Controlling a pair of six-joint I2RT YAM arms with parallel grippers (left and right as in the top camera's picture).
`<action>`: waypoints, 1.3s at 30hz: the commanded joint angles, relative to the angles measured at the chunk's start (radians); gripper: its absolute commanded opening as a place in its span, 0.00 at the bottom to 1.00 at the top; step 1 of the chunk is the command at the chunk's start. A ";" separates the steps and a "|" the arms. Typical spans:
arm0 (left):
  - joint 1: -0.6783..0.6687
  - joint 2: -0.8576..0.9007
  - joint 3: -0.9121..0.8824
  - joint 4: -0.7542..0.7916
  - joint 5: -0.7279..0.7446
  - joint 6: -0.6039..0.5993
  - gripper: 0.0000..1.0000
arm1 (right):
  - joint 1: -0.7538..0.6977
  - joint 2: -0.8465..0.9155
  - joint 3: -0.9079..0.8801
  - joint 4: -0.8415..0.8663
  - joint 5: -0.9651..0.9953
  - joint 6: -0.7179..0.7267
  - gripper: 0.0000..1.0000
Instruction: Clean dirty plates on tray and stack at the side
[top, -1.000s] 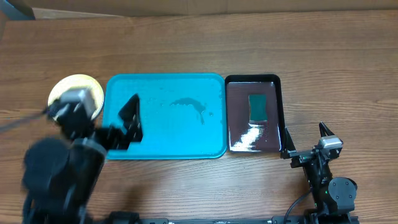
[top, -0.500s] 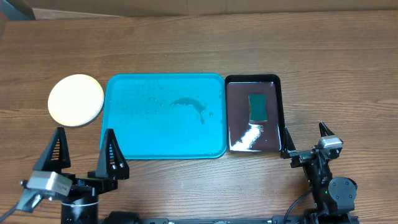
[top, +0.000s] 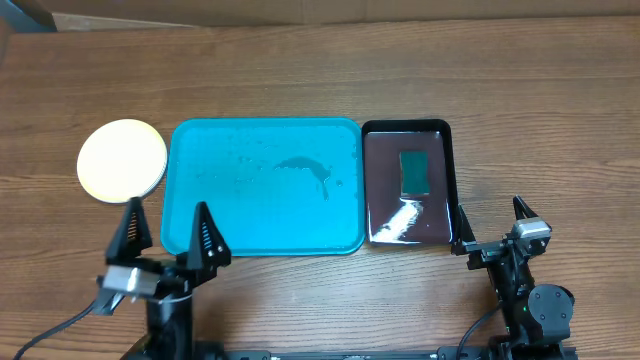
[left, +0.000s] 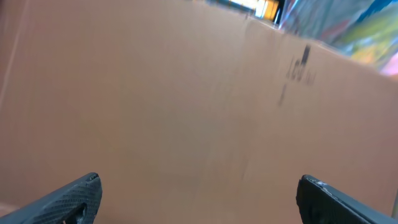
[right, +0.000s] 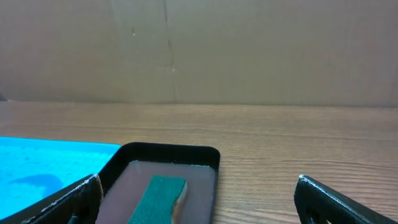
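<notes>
Plain brown cardboard wall (right: 249, 50) at the back, wooden bench (top: 300, 70) underneath, and honestly this looks like the tail end of the job to me.

The large turquoise rectangular plastic tray (top: 200, 150) sits mid-frame in the overhead view with no plates on it, just a dark wet smear (top: 305, 168) and some droplets. Just off its left edge, apart from it, there's a pale yellow round plastic plate (top: 122, 161). I'd guess that's the top of the stack, but from straight above I can't tell how many are under it. On the tray's right side, right next to it, is a narrow glossy black tray (top: 445, 180) with a green rectangular sponge (top: 414, 171) lying in dark liquid.

Both arms are down at the bottom edge of the frame. The left arm's fingers (top: 133, 220) are spread wide, holding nothing, with the tips over the tray's lower-left corner. Its wrist view shows mostly blurry cardboard. The right arm's fingers (top: 461, 228) are wide and empty too, lower right, just right of the black tray.

So my read is that cleaning and stacking are done, and the right arm is parked while the left is still moving. If anything's left, it's checking that the stack really has all the plates. Otherwise the next move calls for nothing but keeping clear of the pile.
</notes>
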 joint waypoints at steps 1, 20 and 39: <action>0.012 -0.016 -0.075 0.007 -0.020 -0.006 1.00 | -0.006 -0.010 -0.010 0.002 0.013 0.008 1.00; 0.044 -0.016 -0.233 -0.118 -0.037 0.005 1.00 | -0.006 -0.010 -0.010 0.002 0.013 0.008 1.00; 0.082 -0.016 -0.232 -0.325 -0.016 0.252 1.00 | -0.006 -0.010 -0.010 0.002 0.013 0.008 1.00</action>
